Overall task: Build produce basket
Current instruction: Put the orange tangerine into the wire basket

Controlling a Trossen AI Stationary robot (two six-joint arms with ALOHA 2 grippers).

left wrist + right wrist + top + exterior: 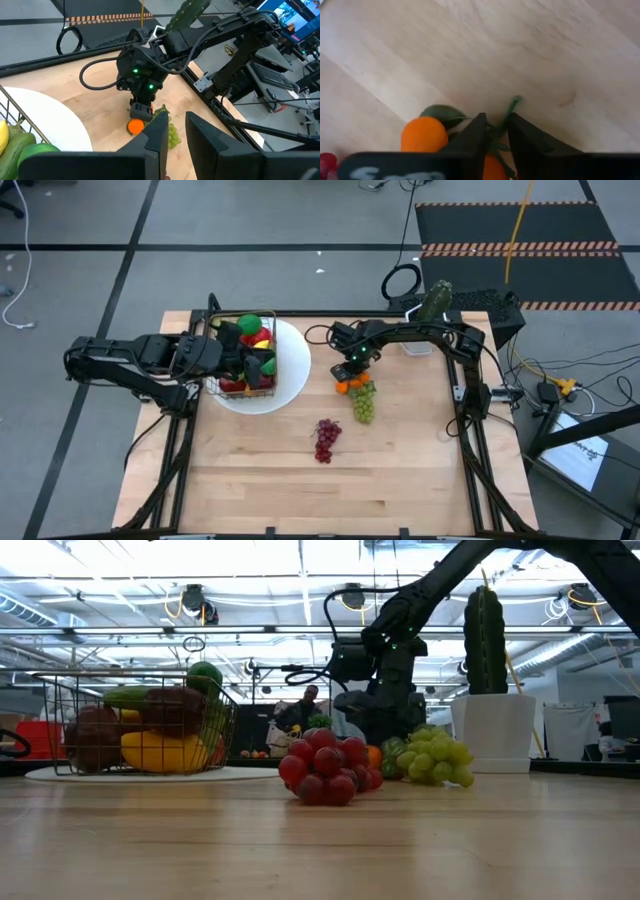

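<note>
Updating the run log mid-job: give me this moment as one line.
right gripper: closing on oranges' stem | left gripper: at basket on plate | on table: green grapes, red grapes

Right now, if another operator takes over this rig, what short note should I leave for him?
Left pincer: nearly shut, empty, beside the basket on the plate.
Right pincer: down on the oranges, closing around their green stem.
Done: basket holds several pieces of produce.
Left: oranges, green grapes and red grapes, all on the table.
</note>
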